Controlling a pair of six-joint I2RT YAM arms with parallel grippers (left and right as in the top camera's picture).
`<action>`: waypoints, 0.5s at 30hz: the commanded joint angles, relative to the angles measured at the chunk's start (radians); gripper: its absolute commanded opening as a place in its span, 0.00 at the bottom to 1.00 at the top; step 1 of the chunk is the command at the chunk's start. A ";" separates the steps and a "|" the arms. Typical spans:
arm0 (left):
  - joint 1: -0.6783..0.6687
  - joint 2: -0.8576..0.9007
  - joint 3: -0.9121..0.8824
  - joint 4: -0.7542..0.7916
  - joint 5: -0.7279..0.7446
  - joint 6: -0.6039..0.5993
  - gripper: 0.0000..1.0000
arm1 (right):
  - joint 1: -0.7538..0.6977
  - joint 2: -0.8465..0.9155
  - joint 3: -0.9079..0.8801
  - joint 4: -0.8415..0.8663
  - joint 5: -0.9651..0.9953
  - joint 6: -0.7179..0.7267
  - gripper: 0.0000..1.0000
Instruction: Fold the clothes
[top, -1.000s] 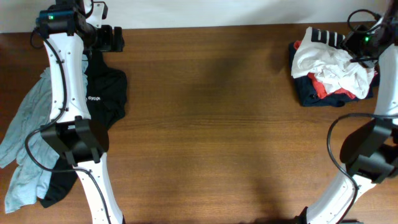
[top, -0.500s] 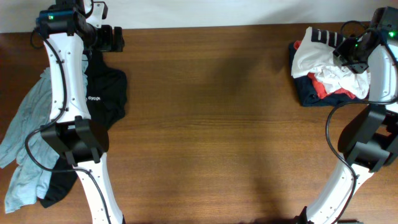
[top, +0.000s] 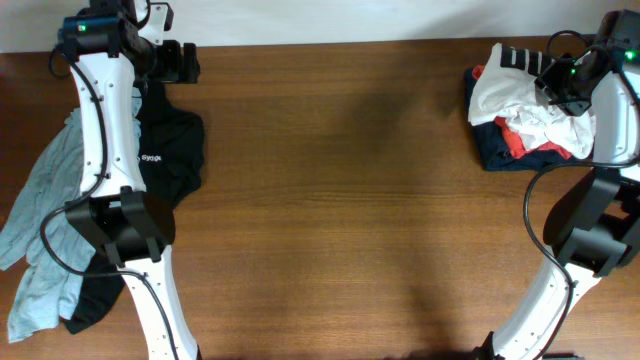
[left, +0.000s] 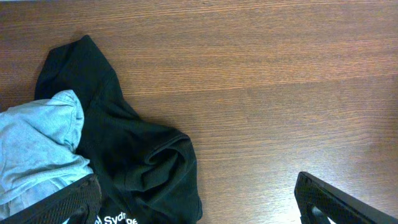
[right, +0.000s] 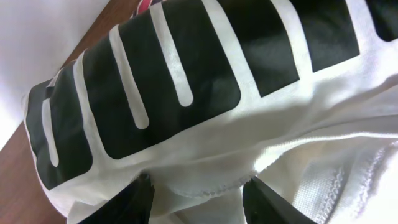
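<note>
Poised over a raised fold of the white T-shirt (right: 205, 143): right fingers (right: 134, 202), set about half apart, one on each side of a stitched hem, with cloth below the gap. Right gripper (right: 199, 196) just above the garment, with black block print (right: 168, 74) spreading from 12 round to 9 o'clock of the wrist view. Placed, in the overhead view, at 2 o'clock of the table (top: 350, 200), over the 1 o'clock part of a heap. Heap, top to bottom: white T-shirt, crumpled; red garment (top: 515, 143), showing beneath it; navy garment (top: 497, 155), lowest, flat on the wood. Striped print turned up at the heap's 12 o'clock side.

Spread wide and holding nothing: left fingers (left: 68, 202), at 7 and 5 o'clock of the wrist view, with part of the black shirt and bare wood between them. Left gripper (left: 198, 186) hovering at 11 o'clock of the table, just past the 12 o'clock end of the black shirt (left: 130, 155). Black shirt rumpled, lying at 9 o'clock of the table, with a small white logo (top: 151, 158) near its middle. Grey-blue shirt (left: 37, 149) overlapping the black shirt's 9 o'clock side and trailing toward 7 o'clock. Both shirts partly hidden under the left arm in the overhead view.
</note>
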 joint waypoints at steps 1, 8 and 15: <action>-0.005 -0.035 -0.005 0.005 0.003 -0.009 0.99 | -0.012 -0.010 0.012 0.006 -0.021 0.026 0.52; -0.005 -0.035 -0.005 0.005 0.003 -0.009 0.99 | -0.040 -0.014 0.012 0.042 -0.043 0.040 0.52; -0.005 -0.035 -0.005 0.005 0.003 -0.009 0.99 | -0.037 -0.011 0.011 0.082 -0.043 0.058 0.52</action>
